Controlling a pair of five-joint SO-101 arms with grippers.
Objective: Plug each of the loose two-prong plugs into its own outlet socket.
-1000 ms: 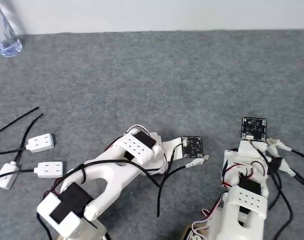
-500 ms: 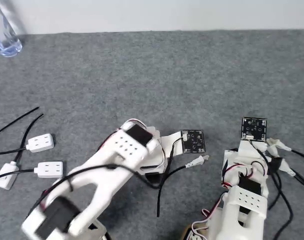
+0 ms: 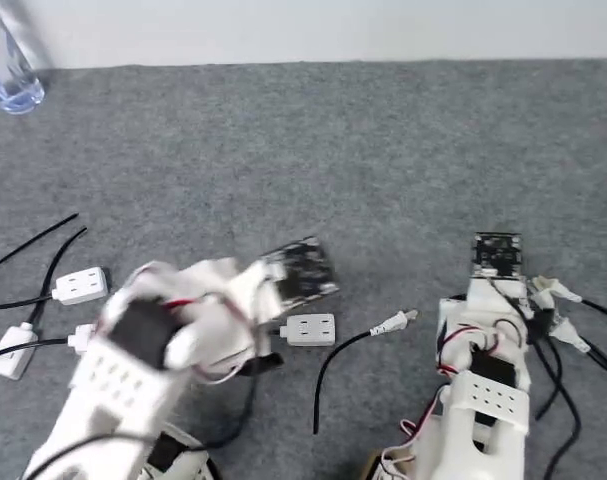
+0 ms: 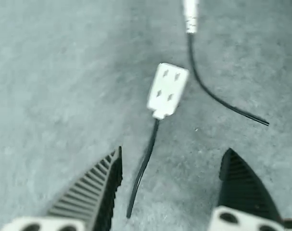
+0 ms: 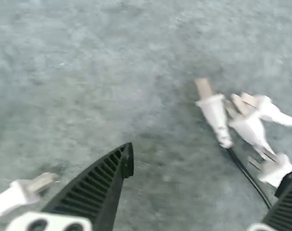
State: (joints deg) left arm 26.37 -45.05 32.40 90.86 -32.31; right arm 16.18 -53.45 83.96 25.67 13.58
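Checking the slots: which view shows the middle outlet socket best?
The left wrist view: the socket lies face up, slots visible. The high view shows it small, from above. The right wrist view faces loose plugs.

Soft, even light is spreading over the grey mat [image 3: 383, 140] in the high view, bright enough and raising no glare. Shadows are showing only as faint dark patches close under things. The left arm [image 3: 153, 340] is smearing into a pale streak there, while the right arm [image 3: 488, 390] is reading crisp. Ahead of the left claw [image 4: 174, 154], the outlet socket [image 4: 168, 89] is blurring softly, and the plug [image 4: 190, 14] beyond it is dissolving further. Ahead of the right claw [image 5: 210, 163], the cluster of plugs [image 5: 214, 113] is streaking. The mat's weave is washing out around both claws.
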